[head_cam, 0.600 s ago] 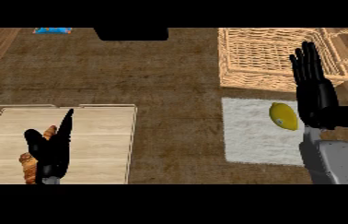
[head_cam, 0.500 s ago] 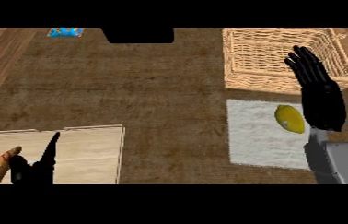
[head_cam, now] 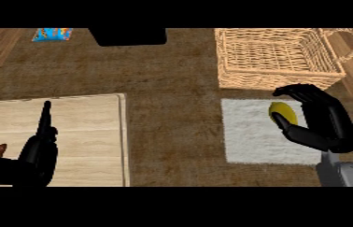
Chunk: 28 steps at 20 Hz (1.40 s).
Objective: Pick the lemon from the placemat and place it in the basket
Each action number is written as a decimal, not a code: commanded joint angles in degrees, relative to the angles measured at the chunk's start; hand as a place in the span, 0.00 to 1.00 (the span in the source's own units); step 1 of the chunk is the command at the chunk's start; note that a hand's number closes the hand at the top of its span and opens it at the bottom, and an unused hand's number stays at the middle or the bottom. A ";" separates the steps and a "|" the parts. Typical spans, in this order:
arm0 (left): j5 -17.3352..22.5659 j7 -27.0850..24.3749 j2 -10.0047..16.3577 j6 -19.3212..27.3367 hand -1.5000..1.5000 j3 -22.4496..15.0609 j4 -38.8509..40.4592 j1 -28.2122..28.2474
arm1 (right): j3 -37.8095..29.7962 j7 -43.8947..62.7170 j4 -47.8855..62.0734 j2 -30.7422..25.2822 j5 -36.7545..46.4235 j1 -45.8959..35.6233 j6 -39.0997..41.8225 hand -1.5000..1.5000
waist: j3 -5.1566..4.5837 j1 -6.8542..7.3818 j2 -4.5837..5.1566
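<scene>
Head view: lemon (head_cam: 283, 114) sits between right hand's (head_cam: 334, 123) curled fingers (head_cam: 305, 92) and thumb.

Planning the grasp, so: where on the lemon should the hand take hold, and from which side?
Across its narrow middle, from the right and above, probably. The lemon lies flat on the placemat, long axis pointing roughly toward the basket; the right hand curls round it there.

A pale wooden board (head_cam: 82, 128) lies at the near left on the rough brown counter top (head_cam: 172, 95). A small blue packet (head_cam: 52, 34) sits at the far left. Just right of it, at the far edge, is a black block (head_cam: 128, 36). A brown-orange scrap (head_cam: 3, 149) shows at the board's left edge, too cut off to name
</scene>
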 commanded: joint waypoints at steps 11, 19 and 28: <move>-1.07 -2.62 -4.82 0.97 0.50 -1.30 -0.06 -6.85 | -10.26 32.97 -12.15 -23.10 18.65 8.68 -13.87 0.00 | -1.05 0.01 0.52; -1.49 -1.92 -5.66 0.10 0.50 -2.06 0.17 -7.72 | -15.75 47.36 -17.28 -40.86 2.71 7.75 11.17 0.00 | -0.79 1.07 0.51; -2.76 -3.47 -7.85 -2.45 0.50 -0.45 3.69 -9.62 | -12.89 52.33 -14.52 -36.04 2.61 2.44 16.49 0.00 | -0.64 2.37 0.87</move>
